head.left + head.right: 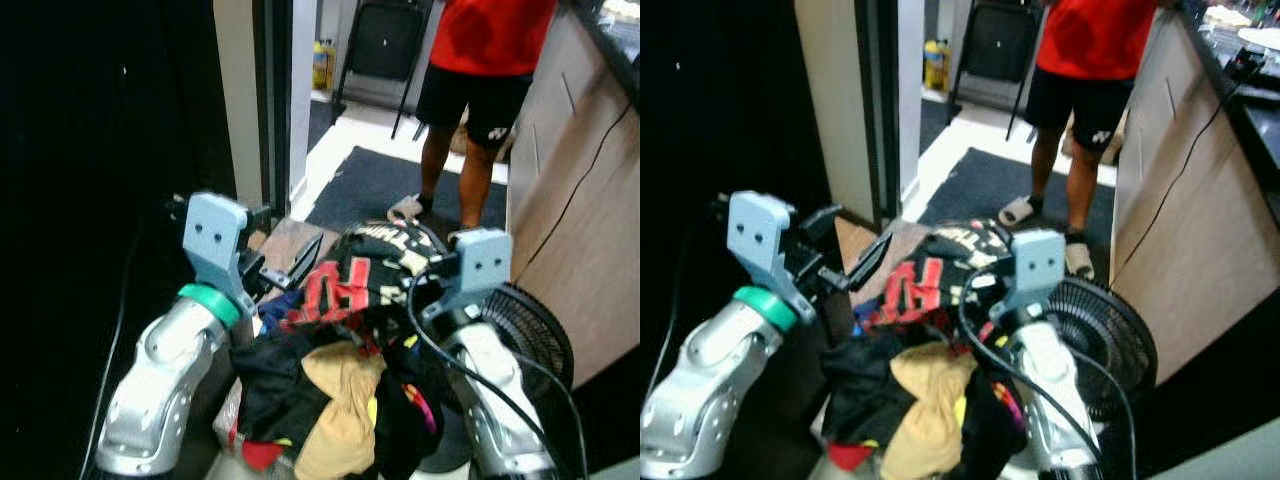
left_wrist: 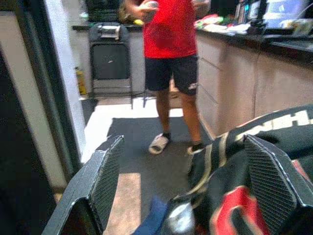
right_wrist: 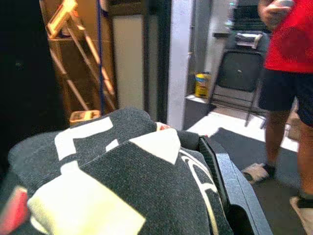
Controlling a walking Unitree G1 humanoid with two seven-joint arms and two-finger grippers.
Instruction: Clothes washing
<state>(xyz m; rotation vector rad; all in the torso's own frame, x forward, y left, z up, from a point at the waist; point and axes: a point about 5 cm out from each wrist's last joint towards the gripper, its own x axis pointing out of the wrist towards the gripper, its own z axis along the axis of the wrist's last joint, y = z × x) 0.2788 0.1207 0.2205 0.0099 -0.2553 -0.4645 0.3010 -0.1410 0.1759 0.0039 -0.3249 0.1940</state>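
A heap of clothes rests between my two raised arms. On top lies a black garment with red lettering, and a tan piece hangs lower down. My left gripper is at the pile's left side, open, with its fingers spread wide and the black and red cloth lying against one of them. My right gripper grips a black and cream garment between its fingers. The right arm holds this garment at the pile's right side.
A person in a red shirt and black shorts stands ahead on a dark mat. A floor fan is close on the right, beside a wooden counter wall. A door frame and darkness are to the left.
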